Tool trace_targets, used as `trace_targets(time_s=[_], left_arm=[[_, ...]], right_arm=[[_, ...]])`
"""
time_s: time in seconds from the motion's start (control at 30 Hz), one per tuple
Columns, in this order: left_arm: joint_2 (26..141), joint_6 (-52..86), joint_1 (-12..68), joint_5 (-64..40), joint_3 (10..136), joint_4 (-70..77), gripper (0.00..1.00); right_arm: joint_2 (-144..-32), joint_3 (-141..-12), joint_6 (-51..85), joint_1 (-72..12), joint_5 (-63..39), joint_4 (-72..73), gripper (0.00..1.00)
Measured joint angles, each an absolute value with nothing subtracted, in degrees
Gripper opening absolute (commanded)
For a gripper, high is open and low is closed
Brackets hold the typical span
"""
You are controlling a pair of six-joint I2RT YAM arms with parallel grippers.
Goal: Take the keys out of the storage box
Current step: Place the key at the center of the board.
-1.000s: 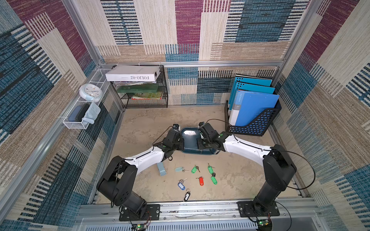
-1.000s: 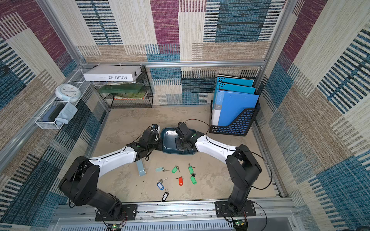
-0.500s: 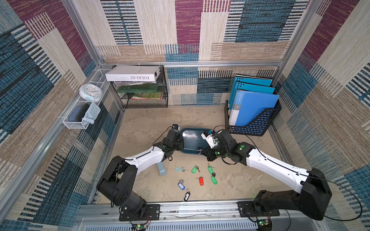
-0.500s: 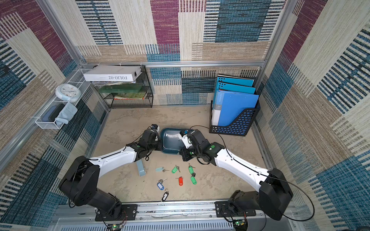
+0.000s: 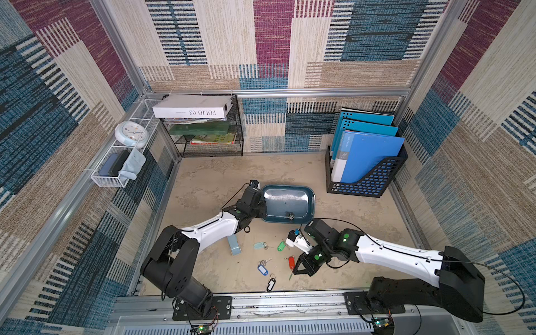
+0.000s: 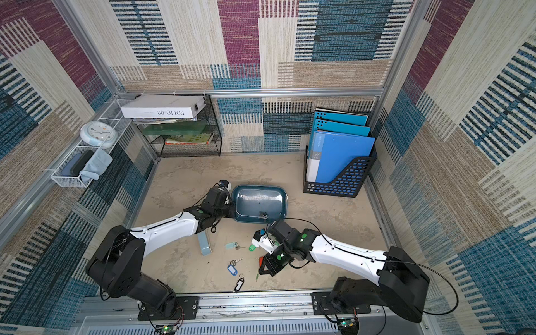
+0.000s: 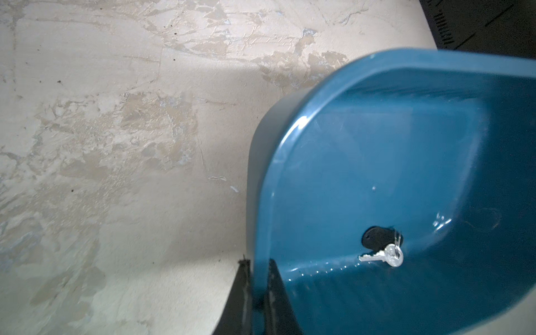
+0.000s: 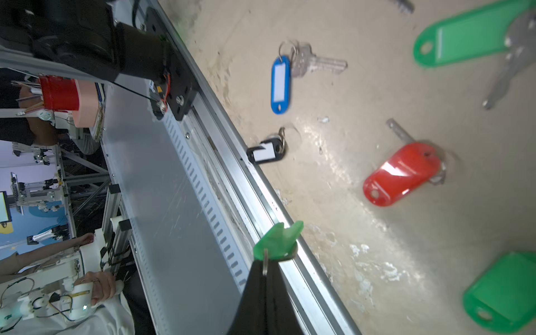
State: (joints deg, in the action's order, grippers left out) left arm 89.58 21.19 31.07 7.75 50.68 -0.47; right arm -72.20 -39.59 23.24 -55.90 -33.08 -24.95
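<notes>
One black-tagged key (image 7: pixel 377 240), light and slippery we judge, lies in the storage box (image 7: pixel 406 59), whose rim our left gripper (image 7: pixel 258 262) pinches while our right gripper (image 8: pixel 265 269) clamps a green-tagged key (image 8: pixel 280 237); we would take the black one by its stiff tag.

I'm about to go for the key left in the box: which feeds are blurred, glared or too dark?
Left wrist view: storage box dim inside, but the black-tagged key is legible. Right wrist view: the green-tagged key in the right gripper is soft; glare streaks the table by the red-tagged key. Both top views: sharp, slight sheen on the box floor.
</notes>
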Motion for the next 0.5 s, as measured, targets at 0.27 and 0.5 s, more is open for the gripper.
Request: trace_targets(time_s=[0.27,0.5], left_arm=[[89.71,22.55,31.07,7.77,50.74,-0.47,0.0],[89.95,23.0,31.07,7.77,50.92,-0.47,0.0]], right_arm=[[-74.61,-38.87,24.86,-57.04,-32.47,-27.11,0.0],[-79.09,-39.33,25.17,-57.3,-30.41,-27.55,0.0]])
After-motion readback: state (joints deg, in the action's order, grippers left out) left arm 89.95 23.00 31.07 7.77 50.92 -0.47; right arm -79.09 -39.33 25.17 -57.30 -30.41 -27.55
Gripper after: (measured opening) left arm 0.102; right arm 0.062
